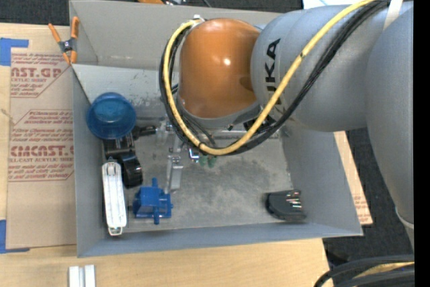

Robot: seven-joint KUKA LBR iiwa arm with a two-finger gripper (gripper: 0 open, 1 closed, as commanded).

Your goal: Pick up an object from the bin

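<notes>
My gripper (175,175) reaches down from under the arm's orange dome into the left middle of the bin. Its tip hangs just above and to the right of a small blue plastic piece (152,203) that lies near the bin's front wall. A black chunky object (129,168) sits to the left of the gripper. Above that stands a round blue lid-like thing (110,115). A small green item (209,161) peeks out under the dome, right of the gripper.
A long white flat object (113,198) lies along the bin's left wall. A black rounded object (285,204) rests in the front right corner. The arm and its dome cover the bin's back and middle.
</notes>
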